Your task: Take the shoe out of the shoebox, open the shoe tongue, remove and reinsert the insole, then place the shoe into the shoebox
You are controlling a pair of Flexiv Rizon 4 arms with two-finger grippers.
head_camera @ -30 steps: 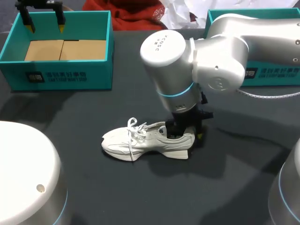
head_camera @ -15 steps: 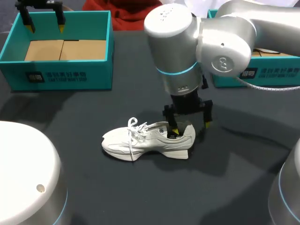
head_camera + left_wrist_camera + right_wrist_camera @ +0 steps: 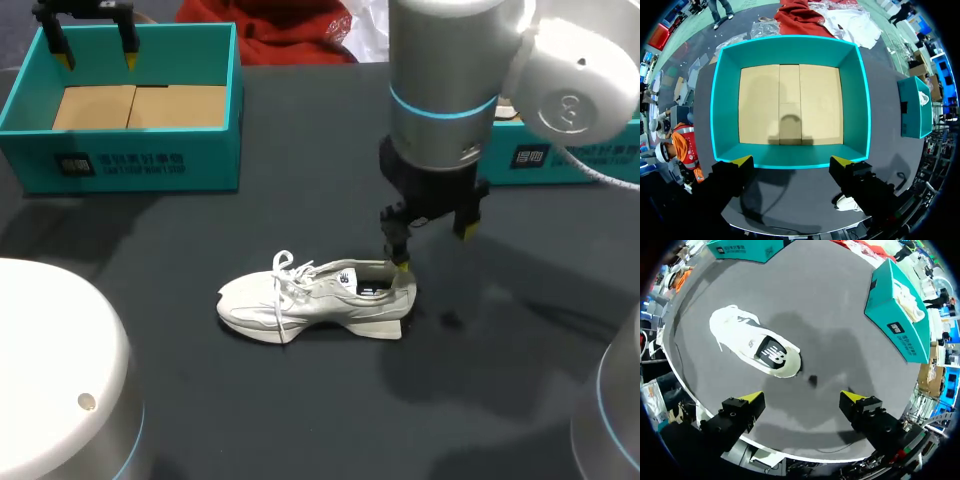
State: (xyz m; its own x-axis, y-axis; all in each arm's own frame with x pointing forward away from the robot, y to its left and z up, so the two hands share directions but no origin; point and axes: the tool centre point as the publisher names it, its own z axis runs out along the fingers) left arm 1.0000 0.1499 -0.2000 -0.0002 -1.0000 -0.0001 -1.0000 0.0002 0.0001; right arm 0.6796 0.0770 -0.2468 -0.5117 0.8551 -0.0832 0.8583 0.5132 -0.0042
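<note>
1. Head view: white shoe (image 3: 315, 298) sits upright on the table (image 3: 300, 420).
2. Right gripper (image 3: 433, 247) hangs spread and empty just above its heel.
3. Left gripper (image 3: 99, 60), likewise spread and empty, hovers over the shoebox (image 3: 120, 160).

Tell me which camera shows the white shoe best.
The head view: the shoe lies whole and side-on, with its laces and heel opening clear. The right wrist view shows it from above, ahead of the right gripper. The left wrist view shows at most a white scrap.
</note>
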